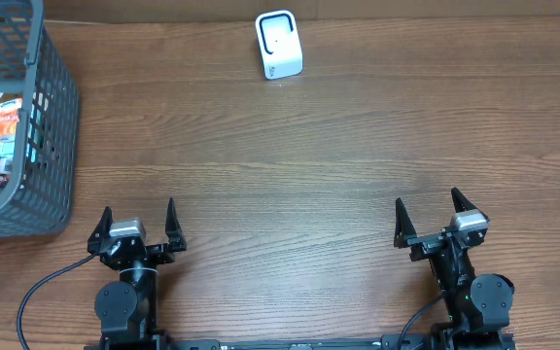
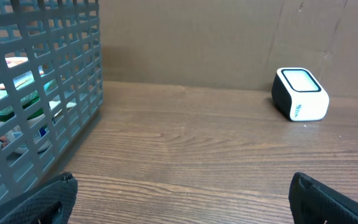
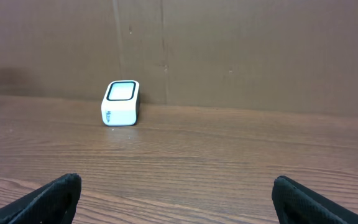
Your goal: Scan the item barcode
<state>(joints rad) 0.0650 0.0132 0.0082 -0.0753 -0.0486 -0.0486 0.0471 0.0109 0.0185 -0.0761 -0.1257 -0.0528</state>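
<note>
Wood-grain table [image 1: 338,146]; grey plastic lattice basket [image 1: 56,117], boxy white scanner [image 1: 278,44]; left gripper [image 1: 138,209], right gripper [image 1: 427,199] spread, empty.

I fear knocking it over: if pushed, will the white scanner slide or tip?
The white scanner looks squat and boxy, so it would probably slide, not roll or tip. Its smooth casing may slip in a grip. No cable shows, so likely nothing anchors it.

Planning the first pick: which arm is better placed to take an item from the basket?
Left, probably: the left pincer, open, sits nearest the grey basket; the right pincer is far across the table.
</note>
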